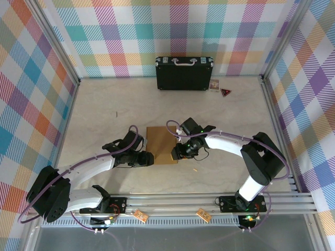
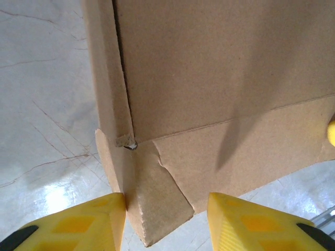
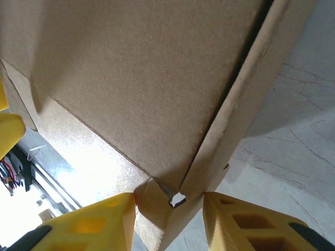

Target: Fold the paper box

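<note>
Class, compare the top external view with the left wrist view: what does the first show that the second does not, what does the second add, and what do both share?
Top external view: the whole layout, with the black case at the far wall, both arms reaching inward, and the right pincer at the right side of the paper box. Left wrist view: close detail of one folded corner, its creases and overlapping flaps, straddled by yellow fingers. Shared: the paper box, the left pincer at it, and the pale table.
</note>
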Robot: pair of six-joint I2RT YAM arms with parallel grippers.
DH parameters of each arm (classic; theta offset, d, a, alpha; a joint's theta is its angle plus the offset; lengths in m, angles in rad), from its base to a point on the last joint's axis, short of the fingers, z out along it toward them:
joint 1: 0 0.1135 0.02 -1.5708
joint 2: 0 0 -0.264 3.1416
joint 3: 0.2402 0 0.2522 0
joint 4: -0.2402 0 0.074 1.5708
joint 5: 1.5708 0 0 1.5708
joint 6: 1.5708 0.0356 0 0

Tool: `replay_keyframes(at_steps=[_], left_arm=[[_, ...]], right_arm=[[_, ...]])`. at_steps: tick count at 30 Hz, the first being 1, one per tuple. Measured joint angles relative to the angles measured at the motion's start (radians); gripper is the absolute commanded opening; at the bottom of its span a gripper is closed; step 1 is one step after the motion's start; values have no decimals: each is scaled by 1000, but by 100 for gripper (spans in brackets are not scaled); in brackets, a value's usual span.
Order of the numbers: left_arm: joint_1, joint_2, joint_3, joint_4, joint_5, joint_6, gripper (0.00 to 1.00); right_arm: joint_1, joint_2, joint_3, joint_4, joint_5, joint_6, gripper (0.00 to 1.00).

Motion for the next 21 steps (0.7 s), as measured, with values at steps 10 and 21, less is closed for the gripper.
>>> replay_keyframes(at_steps=[10, 21], left_arm=[[0, 13, -2, 30, -32, 7, 41], [0, 32, -21, 77, -45, 15, 38]], right_arm=[[0, 11, 0, 15, 1, -3, 38], [0, 14, 0, 35, 14, -24, 35]])
